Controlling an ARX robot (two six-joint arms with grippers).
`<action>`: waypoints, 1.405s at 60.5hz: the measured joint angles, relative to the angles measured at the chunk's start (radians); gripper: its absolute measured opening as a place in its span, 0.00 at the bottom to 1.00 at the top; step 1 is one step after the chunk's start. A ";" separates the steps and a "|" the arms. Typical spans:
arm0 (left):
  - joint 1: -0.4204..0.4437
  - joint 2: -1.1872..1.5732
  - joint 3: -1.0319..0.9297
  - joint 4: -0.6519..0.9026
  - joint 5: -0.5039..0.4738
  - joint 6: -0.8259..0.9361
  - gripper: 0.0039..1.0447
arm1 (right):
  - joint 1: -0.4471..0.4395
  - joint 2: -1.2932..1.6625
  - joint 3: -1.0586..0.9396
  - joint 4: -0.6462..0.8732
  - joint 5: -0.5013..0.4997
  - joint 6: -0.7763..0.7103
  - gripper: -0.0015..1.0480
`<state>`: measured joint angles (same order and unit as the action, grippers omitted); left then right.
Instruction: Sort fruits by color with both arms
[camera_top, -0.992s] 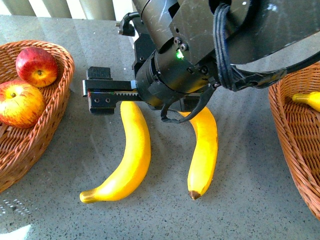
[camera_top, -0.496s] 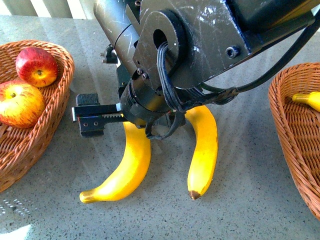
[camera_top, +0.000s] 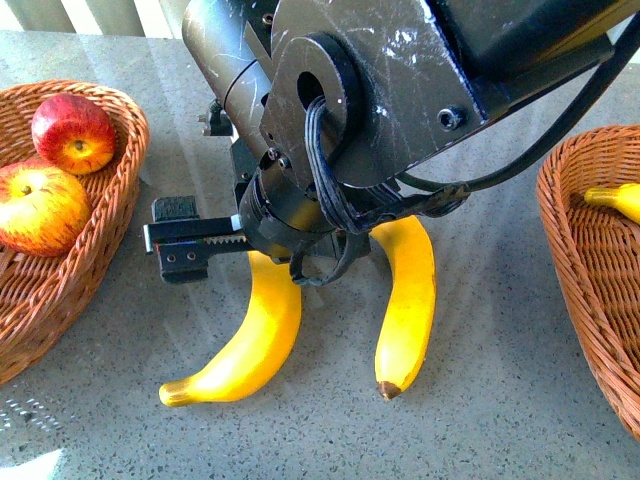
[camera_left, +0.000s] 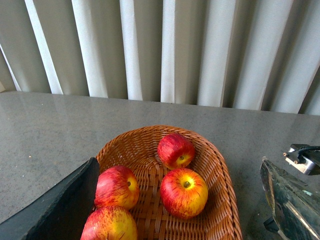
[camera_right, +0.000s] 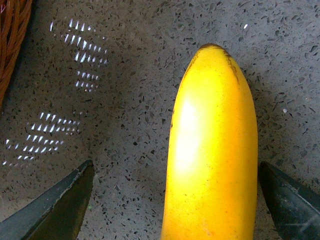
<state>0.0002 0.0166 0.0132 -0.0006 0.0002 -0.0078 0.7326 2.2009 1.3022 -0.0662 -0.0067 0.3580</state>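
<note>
Between the released right jaws lies a banana (camera_right: 212, 150), flat on the speckled grey worktop (camera_top: 480, 420). A second banana (camera_top: 405, 300) lies just beside it, the right arm (camera_top: 350, 120) hiding both far ends. The left jaws are parted. Four red apples (camera_left: 183, 192) sit in a wicker basket (camera_left: 222, 175) before pale vertical blinds (camera_left: 150, 50).
</note>
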 joint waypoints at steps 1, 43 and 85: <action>0.000 0.000 0.000 0.000 0.000 0.000 0.91 | 0.000 0.000 0.000 0.000 0.000 0.000 0.91; 0.000 0.000 0.000 0.000 0.000 0.000 0.91 | -0.031 -0.049 -0.070 0.039 -0.036 0.042 0.35; 0.000 0.000 0.000 0.000 0.000 0.000 0.91 | -0.392 -0.745 -0.601 0.238 -0.033 0.066 0.35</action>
<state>0.0002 0.0166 0.0132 -0.0006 0.0002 -0.0078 0.3408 1.4555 0.7010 0.1722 -0.0399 0.4240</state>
